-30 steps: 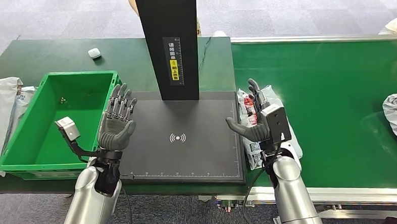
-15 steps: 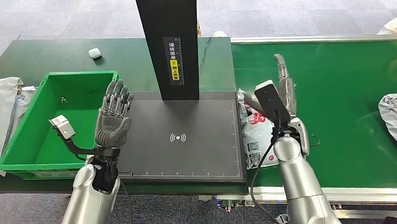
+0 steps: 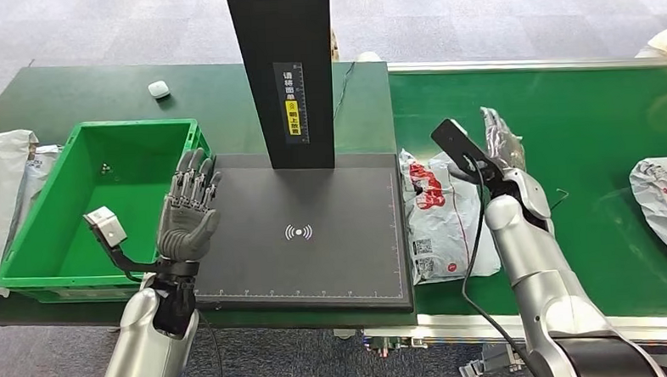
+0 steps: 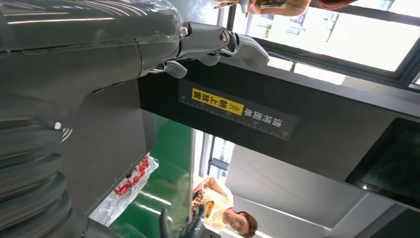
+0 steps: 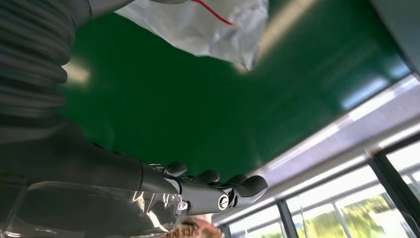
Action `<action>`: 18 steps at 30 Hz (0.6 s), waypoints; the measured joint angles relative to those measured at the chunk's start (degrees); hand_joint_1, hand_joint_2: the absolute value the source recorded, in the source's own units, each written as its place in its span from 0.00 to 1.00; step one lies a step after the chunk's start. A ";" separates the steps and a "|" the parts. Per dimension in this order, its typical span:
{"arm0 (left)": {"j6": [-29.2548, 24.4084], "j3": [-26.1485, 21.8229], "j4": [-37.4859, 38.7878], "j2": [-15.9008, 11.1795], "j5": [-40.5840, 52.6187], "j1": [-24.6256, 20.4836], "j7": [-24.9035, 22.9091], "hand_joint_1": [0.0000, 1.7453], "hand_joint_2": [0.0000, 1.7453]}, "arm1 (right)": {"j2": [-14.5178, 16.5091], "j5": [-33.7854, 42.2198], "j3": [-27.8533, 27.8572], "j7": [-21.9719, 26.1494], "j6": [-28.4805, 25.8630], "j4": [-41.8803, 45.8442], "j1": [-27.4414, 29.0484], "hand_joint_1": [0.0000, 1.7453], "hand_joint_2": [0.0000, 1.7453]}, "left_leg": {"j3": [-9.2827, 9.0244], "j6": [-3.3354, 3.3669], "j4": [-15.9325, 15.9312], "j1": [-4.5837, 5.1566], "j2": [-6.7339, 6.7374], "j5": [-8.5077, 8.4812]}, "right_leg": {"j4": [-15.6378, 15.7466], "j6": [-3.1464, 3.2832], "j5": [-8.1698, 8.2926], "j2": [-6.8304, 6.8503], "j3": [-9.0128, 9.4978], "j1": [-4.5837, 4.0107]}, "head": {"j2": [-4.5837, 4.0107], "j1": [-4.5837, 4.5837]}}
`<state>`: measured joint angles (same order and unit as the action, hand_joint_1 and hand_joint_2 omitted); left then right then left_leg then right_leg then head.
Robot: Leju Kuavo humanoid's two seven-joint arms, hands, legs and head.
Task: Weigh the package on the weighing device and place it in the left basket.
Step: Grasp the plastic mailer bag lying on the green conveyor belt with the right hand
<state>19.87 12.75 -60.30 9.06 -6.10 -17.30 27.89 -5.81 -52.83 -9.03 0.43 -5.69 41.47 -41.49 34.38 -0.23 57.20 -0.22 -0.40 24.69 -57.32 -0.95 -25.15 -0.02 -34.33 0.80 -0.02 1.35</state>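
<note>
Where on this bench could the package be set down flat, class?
The dark scale plate, between the green basket and the package, is bare. The basket floor is nearly bare too. The belt's edge is crowded by the package and the right hand.

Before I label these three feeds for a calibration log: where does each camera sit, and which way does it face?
Head view: high on the body, looking down at the scale, basket and package; both arms show.
Left wrist view: behind the left robot hand, facing the scale's black column.
Right wrist view: behind the right robot hand, facing the green belt.
Shared: all three show the package.
</note>
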 joint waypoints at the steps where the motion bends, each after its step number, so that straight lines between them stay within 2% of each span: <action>1: 0.00 0.01 0.00 -0.03 0.11 0.05 -0.13 0.00 1.00 | -0.30 0.23 -0.19 -0.80 2.07 -1.07 0.15 0.00 1.00 | 0.00 0.00 0.00 0.00 0.00 0.00 | 0.00 0.00 0.00 0.00 0.00 0.00 | 0.00 0.00; 5: 0.02 0.02 -0.02 -0.07 0.52 0.10 -0.62 0.00 1.00 | -1.82 1.95 -1.76 -1.87 9.88 -3.68 1.76 0.00 1.00 | 0.02 0.01 0.00 0.00 -0.01 0.01 | 0.00 0.00 -0.01 0.01 -0.01 0.00 | 0.00 0.00; 10: 0.22 0.02 -0.49 -0.14 0.97 0.40 -1.31 0.00 1.00 | -5.52 6.55 -5.92 0.03 19.64 -4.12 4.90 0.00 1.00 | 0.03 0.05 0.00 0.00 -0.03 0.04 | 0.01 -0.02 -0.02 0.03 0.00 0.03 | 0.00 -0.02; 18: 0.88 0.01 -1.13 -0.30 1.26 0.87 -2.05 0.00 1.00 | -12.71 9.29 -15.41 -0.15 26.83 0.07 10.37 0.00 1.00 | 0.02 0.09 0.01 0.00 -0.03 0.06 | 0.03 -0.04 -0.03 0.03 0.01 0.04 | 0.00 -0.01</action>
<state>20.75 12.75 -61.43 8.76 -4.84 -16.43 25.84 -18.52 -43.54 -24.44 0.27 21.14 41.54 -31.12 34.40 -0.14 57.21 -0.22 -0.43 24.76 -57.28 -0.99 -25.18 0.01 -34.33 0.84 -0.02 1.34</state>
